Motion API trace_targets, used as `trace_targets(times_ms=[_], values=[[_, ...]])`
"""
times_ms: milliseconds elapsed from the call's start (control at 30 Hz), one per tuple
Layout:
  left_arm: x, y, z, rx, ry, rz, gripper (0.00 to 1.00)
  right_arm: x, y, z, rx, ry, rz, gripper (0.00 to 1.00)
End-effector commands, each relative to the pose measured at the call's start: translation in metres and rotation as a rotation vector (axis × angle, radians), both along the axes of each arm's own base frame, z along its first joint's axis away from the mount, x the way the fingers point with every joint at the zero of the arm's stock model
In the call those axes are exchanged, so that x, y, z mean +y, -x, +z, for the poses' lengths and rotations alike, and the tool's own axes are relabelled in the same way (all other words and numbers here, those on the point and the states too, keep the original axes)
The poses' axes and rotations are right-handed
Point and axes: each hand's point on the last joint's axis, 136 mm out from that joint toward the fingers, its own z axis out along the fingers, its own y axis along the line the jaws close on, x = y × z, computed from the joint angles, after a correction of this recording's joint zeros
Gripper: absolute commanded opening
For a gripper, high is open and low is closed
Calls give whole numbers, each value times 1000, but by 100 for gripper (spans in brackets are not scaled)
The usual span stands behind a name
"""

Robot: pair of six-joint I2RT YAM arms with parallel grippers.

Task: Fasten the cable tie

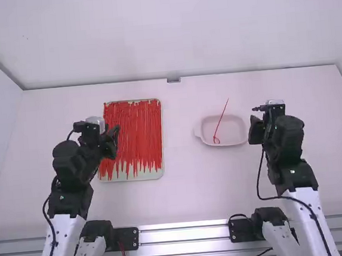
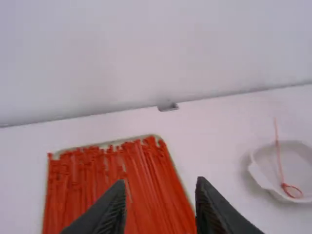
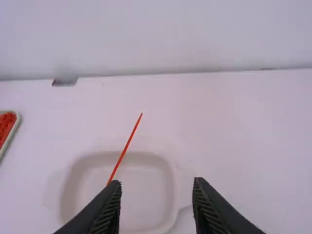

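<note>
A tray (image 1: 161, 174) holds a dense pile of loose red cable ties (image 1: 133, 137) on the table's left half. A single red cable tie (image 1: 219, 122), closed into a small loop at its near end, lies in a white dish (image 1: 238, 139), its tail sticking out over the far rim. My left gripper (image 1: 113, 135) hangs open over the tray's near left part; its fingers (image 2: 109, 212) frame the red ties (image 2: 117, 185) in the left wrist view. My right gripper (image 1: 254, 128) is open and empty just right of the dish (image 3: 161, 195), above the table.
The white table stretches out to the white back wall, where a small grey bracket (image 1: 173, 79) sits at the table's far edge. An aluminium rail (image 1: 186, 231) runs along the front between the arm bases.
</note>
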Motion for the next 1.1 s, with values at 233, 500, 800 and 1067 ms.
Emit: trace_targets(times_ms=[233, 500, 800, 1067], values=[[44, 22, -41, -23, -58, 251, 16, 0, 19, 1, -199, 0, 0, 17], [47, 36, -76, -23, -63, 272, 2, 0, 37, -33, -207, 0, 0, 1], [47, 45, -111, -23, -63, 272, 0, 0, 50, -71, -207, 0, 0, 0], [47, 48, -125, -45, -60, 273, 0, 0, 56, -99, -207, 0, 0, 0]])
